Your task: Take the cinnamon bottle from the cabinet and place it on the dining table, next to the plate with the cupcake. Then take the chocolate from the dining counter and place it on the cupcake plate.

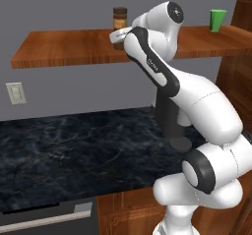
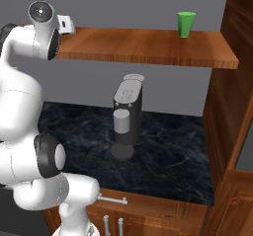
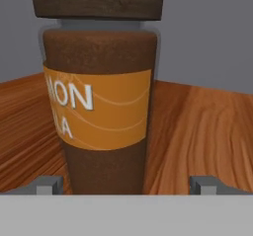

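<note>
The gripper [image 3: 126, 184] is right up at the cinnamon bottle [image 3: 101, 106] on the cabinet [image 1: 69, 47] shelf, jaws spread as wide as they go. In the hand view the two fingertips [image 3: 48, 184] stand well apart, one on each side of the bottle's base, and the bottle sits upright between them, nearer the left tip. Whether either tip touches the bottle I cannot tell; nothing is clamped. From the left base view the bottle [image 1: 119, 18] stands upright on the shelf just behind the hand, while a green cup [image 1: 217, 20] waits far along the same shelf.
</note>
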